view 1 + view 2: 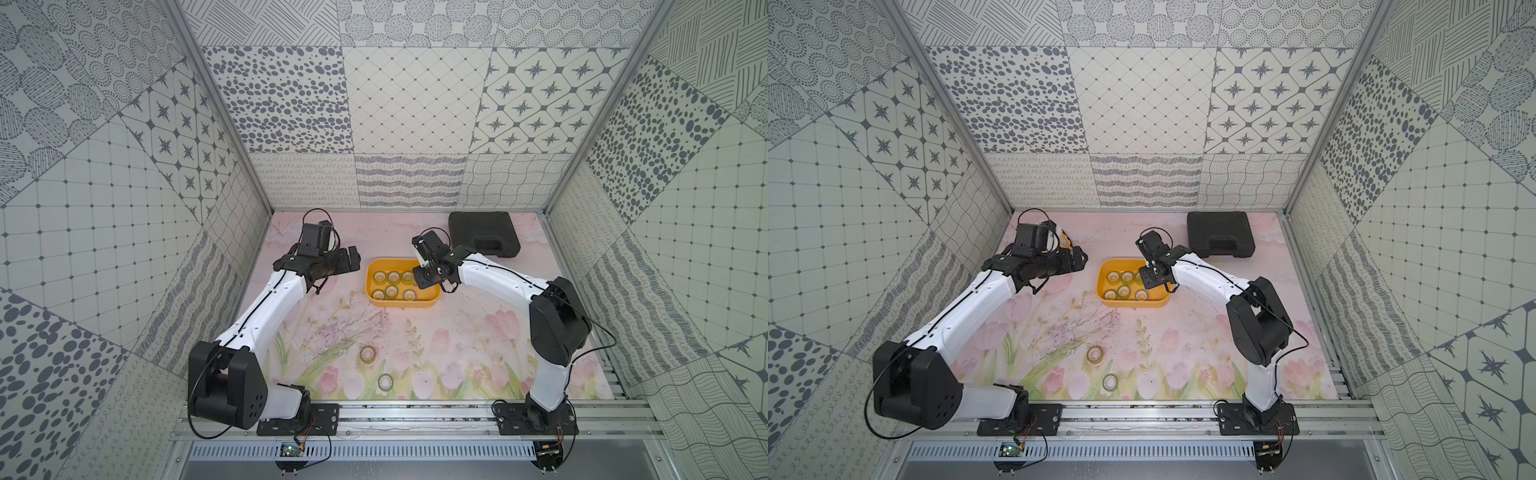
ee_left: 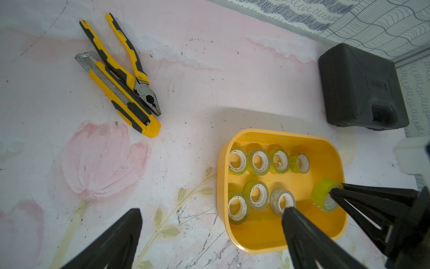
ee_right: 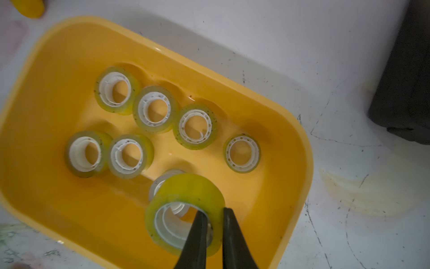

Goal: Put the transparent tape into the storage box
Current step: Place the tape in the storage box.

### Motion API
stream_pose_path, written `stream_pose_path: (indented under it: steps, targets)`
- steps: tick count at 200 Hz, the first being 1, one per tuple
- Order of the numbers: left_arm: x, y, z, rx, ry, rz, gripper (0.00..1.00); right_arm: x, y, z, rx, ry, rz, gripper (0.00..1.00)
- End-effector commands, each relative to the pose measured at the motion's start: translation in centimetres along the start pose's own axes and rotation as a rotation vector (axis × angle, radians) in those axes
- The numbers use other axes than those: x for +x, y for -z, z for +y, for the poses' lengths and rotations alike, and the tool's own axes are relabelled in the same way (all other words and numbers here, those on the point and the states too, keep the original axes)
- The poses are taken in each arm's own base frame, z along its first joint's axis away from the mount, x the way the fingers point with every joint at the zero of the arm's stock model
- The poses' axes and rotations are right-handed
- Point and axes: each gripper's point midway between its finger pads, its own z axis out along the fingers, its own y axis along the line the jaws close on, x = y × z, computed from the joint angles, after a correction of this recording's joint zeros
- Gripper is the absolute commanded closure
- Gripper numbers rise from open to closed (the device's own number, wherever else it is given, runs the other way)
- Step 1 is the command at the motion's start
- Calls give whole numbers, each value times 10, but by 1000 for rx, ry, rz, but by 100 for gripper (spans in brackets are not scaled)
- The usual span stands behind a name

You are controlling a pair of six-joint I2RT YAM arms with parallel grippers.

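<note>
Right gripper (image 3: 213, 210) pinching wall of transparent tape roll (image 3: 186, 188), poised over storage box (image 3: 58, 58); seven rolls (image 3: 154, 109) inside. Step: placing. Next: lower into free corner, let go. Left gripper (image 2: 213, 210) spread, idle. Two loose rolls (image 1: 368, 354) lie on tabletop (image 1: 457, 365).

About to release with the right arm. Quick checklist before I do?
1. Grip: right gripper shut on the held roll, one finger through its core: ok.
2. Held roll above the storage box, inside its rim: ok.
3. Landing spot clear: cannot tell; a lying roll sits close beneath.
4. Left gripper open, empty, beside the box: ok.
5. All tape boxed: not ok; two rolls lie on the table.
</note>
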Motion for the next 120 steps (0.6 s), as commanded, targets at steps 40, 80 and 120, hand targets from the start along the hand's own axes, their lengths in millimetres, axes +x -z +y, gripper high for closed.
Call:
stream_pose_path:
  steps: [40,80,120]
  targets:
    - [-2,3,-4,20,-12,5,1,12,-27,-5,24,40,82,84]
    - [-1,2,-5,23,-13,8,1,7,-18,8,-52,17,70,57]
    - [-1,2,-2,10,-15,8,1,-11,9,12,-91,3,1,53]
